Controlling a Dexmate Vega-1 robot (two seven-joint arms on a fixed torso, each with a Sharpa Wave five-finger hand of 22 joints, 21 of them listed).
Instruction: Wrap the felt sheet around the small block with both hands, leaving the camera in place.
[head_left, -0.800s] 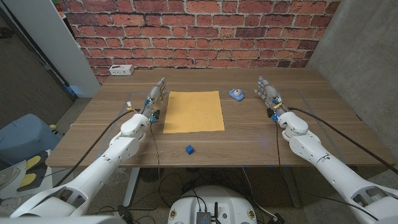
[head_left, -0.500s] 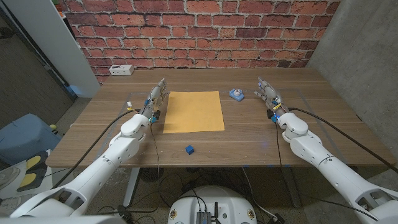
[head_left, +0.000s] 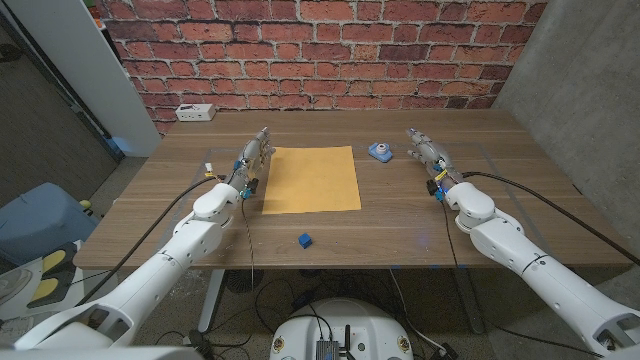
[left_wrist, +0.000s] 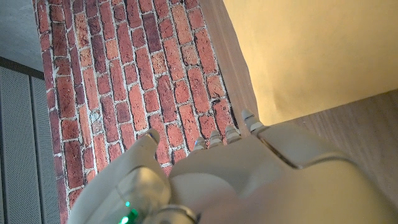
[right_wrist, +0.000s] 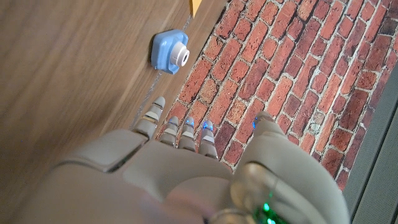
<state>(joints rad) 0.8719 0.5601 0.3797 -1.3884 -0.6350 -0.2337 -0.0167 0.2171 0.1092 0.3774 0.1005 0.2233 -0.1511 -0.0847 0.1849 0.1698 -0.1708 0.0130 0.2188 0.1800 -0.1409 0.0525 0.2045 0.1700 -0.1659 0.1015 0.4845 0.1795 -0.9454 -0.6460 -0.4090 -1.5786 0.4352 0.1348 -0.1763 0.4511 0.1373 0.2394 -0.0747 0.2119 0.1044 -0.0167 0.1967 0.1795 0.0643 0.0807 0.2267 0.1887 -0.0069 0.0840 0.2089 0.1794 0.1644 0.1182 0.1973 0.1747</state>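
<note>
Here, felt sheet (head_left: 312, 179) flat — block (head_left: 304, 240) apart.

A flat, square sheet of mustard-yellow felt (head_left: 311, 179) lies spread on the wooden table, unfolded. A small blue cube-shaped block (head_left: 304, 240) sits apart from it, nearer the front edge, and a small light-blue toy camera (head_left: 379, 151) rests just beyond the sheet's far right corner.

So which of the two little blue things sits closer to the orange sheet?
The blue camera, just off the sheet's far right corner. The small blue block lies farther off, near the table's front edge.
</note>
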